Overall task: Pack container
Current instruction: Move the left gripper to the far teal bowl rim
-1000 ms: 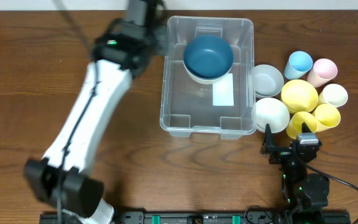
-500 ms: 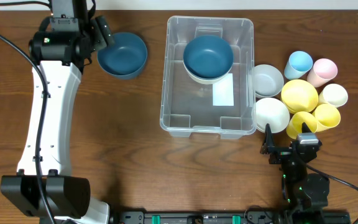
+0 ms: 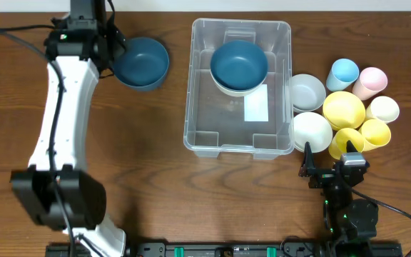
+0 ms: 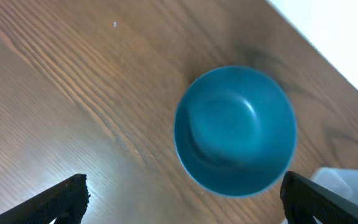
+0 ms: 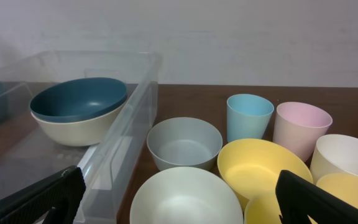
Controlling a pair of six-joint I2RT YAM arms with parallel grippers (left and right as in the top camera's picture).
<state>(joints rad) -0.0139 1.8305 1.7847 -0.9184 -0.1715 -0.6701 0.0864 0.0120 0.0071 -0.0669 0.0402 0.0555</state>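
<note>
Right wrist view exposed cream bowl [image 5: 73,134] beneath navy bowl [image 5: 79,98] in container [image 5: 135,106]. Left gripper [image 4: 185,186] gaped over loose bowl [image 4: 235,140]; right gripper [image 5: 179,180] gaped, empty.

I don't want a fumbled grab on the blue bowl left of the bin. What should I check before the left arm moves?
1. Left gripper open: ok.
2. Blue bowl upright on the table, apart from the container: ok.
3. Bowl lined up between the fingers: not yet, right of centre in the wrist view.
4. Fingers low enough to straddle the rim: not yet.
5. Free floor in the container, in front of the stacked bowls: ok.
6. Right gripper open, outside the container: ok.
</note>
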